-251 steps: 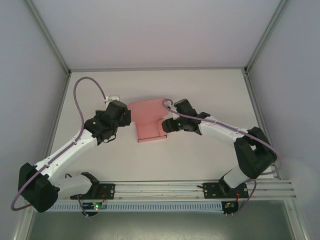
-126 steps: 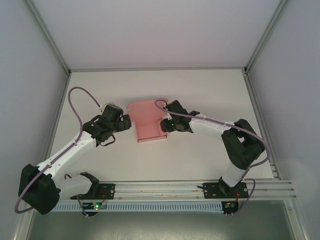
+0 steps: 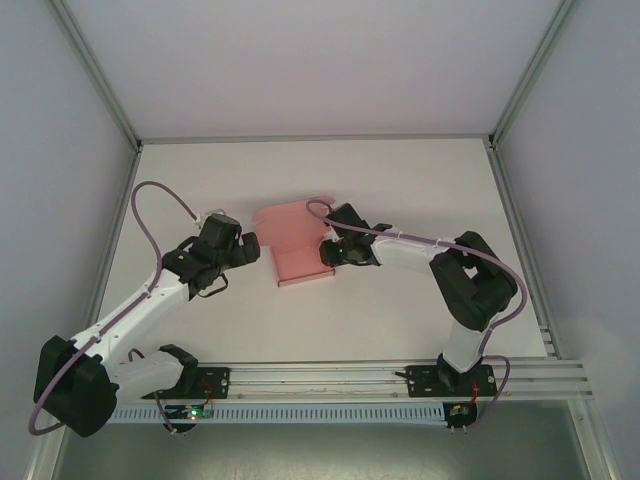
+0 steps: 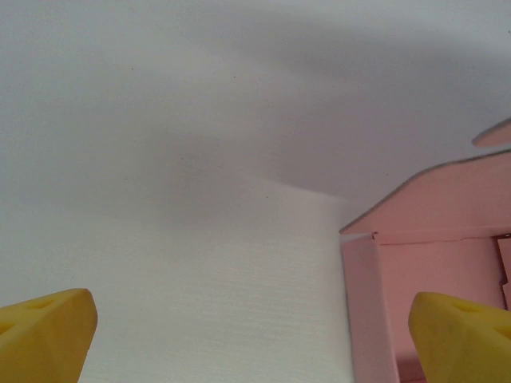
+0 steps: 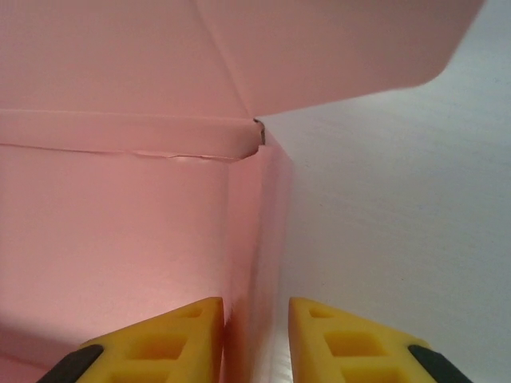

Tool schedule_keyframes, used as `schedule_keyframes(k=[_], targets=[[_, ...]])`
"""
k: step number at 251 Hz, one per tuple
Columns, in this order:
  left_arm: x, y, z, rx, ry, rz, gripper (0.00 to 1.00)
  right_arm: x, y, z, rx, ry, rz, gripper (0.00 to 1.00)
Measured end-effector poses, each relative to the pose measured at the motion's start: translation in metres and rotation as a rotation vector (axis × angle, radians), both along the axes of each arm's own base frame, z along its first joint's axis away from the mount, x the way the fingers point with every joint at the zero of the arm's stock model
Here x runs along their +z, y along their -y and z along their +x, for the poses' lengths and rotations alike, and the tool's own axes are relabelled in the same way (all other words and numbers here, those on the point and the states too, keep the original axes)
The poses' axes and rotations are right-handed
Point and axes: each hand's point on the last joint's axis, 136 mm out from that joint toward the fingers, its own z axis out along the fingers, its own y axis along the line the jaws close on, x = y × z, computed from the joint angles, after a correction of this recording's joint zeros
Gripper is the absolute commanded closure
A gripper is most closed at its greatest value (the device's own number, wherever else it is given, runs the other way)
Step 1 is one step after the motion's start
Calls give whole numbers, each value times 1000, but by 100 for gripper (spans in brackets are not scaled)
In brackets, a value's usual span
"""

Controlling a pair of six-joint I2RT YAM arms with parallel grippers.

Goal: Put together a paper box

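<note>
the paper box [image 3: 296,245] sits mid-worktop, a shade left of centre, half folded: a shallow tray at the near end with its side walls up, and the lid flap open at the far end. its long axis runs near to far, with the lid end pointing away from the arm bases. the right gripper [image 3: 328,254] is at the tray's right wall. from the right wrist, one yellow finger is inside and one outside, pinching that wall of the paper box [image 5: 120,223]. the left gripper [image 3: 250,250] is just beside the left wall, and from the left wrist its fingers [image 4: 44,335] are spread wide with that wall rising between them. bare white worktop [image 3: 420,180] lies open on every side, out to the frame rails [image 3: 310,140].
</note>
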Motion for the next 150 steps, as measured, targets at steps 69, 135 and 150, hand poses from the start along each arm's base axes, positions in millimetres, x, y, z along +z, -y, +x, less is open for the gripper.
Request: schedule_keyframes(k=[69, 135, 150], targets=[[0, -7, 2, 36, -1, -10, 0, -7, 8, -1, -17, 48, -88, 99], [-4, -25, 5, 116, 7, -72, 0, 67, 6, 4, 50, 278, 19, 100], [-8, -24, 6, 120, 3, -106, 0, 101, 0, 8, 69, 384, 83, 100]])
